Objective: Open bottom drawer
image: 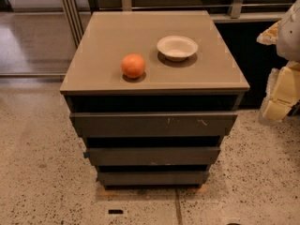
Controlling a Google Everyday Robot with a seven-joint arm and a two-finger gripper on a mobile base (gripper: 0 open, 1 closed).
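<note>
The bottom drawer (pixel 152 177) is the lowest and narrowest of three dark grey-brown handleless fronts on a low cabinet. Its front is a plain flat slab, sitting just above the floor. Above it are the middle front (pixel 152 155) with a blue bit at its left end and the widest front (pixel 152 124) with white scuff marks. My gripper (pixel 281 95) is at the right edge of the camera view, beside the cabinet's right side and higher than the top front. It is well to the right of the bottom drawer and higher than it.
An orange (pixel 133 65) and a white bowl (pixel 177 47) sit on the cabinet top (pixel 112 32). The speckled floor (pixel 42 163) lies in front and to the left. A dark wall base and a rail run behind the cabinet.
</note>
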